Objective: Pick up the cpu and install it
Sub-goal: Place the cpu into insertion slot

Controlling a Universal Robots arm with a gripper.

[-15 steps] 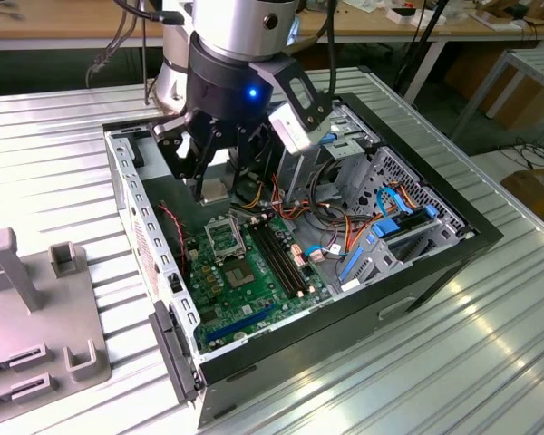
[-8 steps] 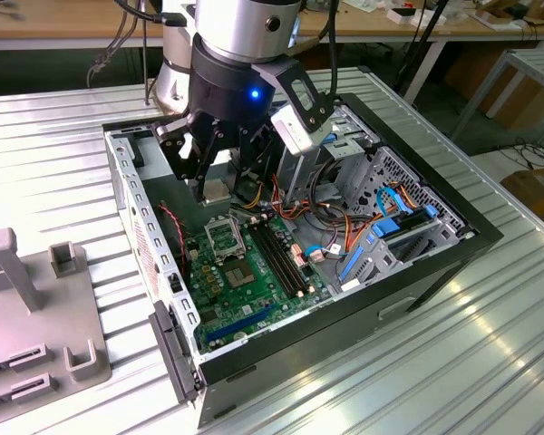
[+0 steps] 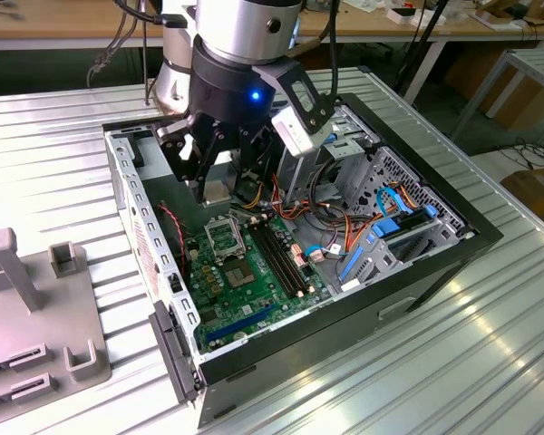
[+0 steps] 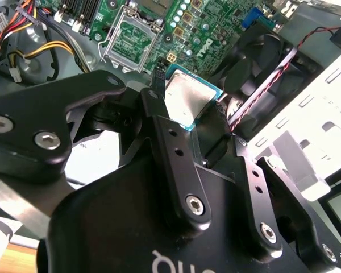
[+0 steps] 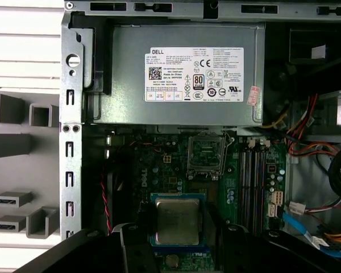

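hand (image 5: 178, 232) closed on the cpu (image 5: 177, 219) by two opposite edges, chip level, above the board. Open socket (image 5: 206, 154) sits below the hand, slightly offset. Probably light, stiff, slick, fragile underneath: edge grip only.

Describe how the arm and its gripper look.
The arm ends in a silver-grey cylinder. The gripper has a glossy black round body with a small blue light, black linked fingers joined by silver hex screws, and white lettering on its base.
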